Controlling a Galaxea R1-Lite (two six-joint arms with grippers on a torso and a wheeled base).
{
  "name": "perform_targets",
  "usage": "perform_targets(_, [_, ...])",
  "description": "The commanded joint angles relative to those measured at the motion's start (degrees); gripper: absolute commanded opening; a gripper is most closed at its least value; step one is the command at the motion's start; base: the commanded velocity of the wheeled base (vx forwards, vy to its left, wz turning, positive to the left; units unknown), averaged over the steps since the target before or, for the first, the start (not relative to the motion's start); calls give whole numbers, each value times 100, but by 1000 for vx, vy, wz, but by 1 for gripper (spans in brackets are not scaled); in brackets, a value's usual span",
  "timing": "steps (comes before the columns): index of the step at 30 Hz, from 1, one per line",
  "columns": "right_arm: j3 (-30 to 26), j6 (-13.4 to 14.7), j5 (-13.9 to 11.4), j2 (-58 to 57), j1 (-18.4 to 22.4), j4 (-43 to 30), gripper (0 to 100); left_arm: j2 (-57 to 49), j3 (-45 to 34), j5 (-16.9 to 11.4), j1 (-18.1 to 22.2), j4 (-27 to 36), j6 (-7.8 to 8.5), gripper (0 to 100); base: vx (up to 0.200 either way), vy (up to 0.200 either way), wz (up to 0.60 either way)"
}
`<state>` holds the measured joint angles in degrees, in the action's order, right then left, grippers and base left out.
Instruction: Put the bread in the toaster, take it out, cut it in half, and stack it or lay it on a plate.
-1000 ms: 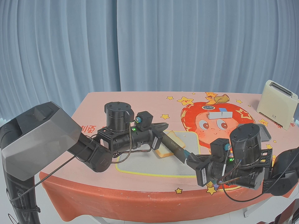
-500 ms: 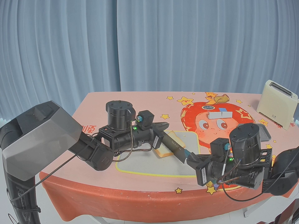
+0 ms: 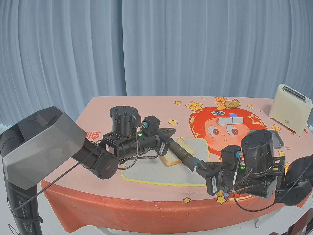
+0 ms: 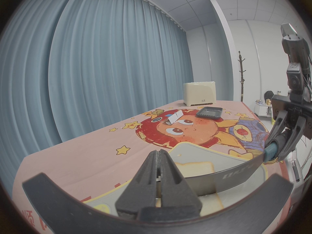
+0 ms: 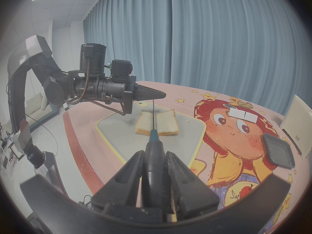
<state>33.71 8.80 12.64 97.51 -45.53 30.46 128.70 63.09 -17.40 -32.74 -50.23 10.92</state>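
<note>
While the bread (image 5: 165,122) lies on the board (image 3: 156,172), the knife (image 3: 182,154) is clamped across it by the right gripper (image 3: 199,165); the left gripper (image 3: 172,131) is closed on nothing beside the blade. The tray (image 5: 279,150) lies near the toaster (image 3: 290,108).

Left arm (image 3: 97,160) and right arm (image 3: 293,180) low, converging; left jaws pressed together, right jaws clamping knife (image 3: 182,153).

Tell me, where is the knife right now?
In the head view the knife is mid-table, its handle clamped in the right gripper, its blade across the bread on the cutting board.
</note>
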Motion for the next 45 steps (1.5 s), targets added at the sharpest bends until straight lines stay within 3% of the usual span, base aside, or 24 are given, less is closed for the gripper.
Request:
perform_targets(1, [-4,-1,-7,49,-8,-14,0,-152,81,-18,-22,22,-2,0,0,0,0])
perform_targets(17, [48,8,37,13,18,355,0,-249,19,-18,14,30,-2,0,0,0,0])
perform_targets(45, [-31,8,37,163,27,355,0,-152,-33,-18,-13,-49,-2,0,0,0,0])
